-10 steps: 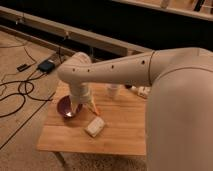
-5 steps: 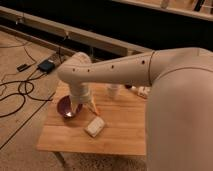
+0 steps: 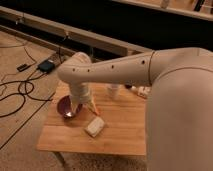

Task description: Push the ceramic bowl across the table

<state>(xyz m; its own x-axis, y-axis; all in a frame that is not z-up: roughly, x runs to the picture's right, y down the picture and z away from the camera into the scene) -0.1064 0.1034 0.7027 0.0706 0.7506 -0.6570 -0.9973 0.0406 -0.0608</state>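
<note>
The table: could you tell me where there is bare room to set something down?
Free: the table strip in front of the white packet, and the middle between packet and cup. Crowded: the view's left, where the gripper sits at the bowl.

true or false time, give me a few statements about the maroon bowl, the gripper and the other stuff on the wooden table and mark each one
1. The dark maroon round ceramic bowl sits on the light-brown wooden table near its left edge in the view. True.
2. The white cup lies inside the bowl. False: it stands apart, near the table's far edge.
3. The gripper is down at the bowl's right side, open. True.
4. The white rectangular block is on the floor. False: it lies on the table, just nearer the camera than the gripper.
5. Black cables run over the floor left of the table. True.
</note>
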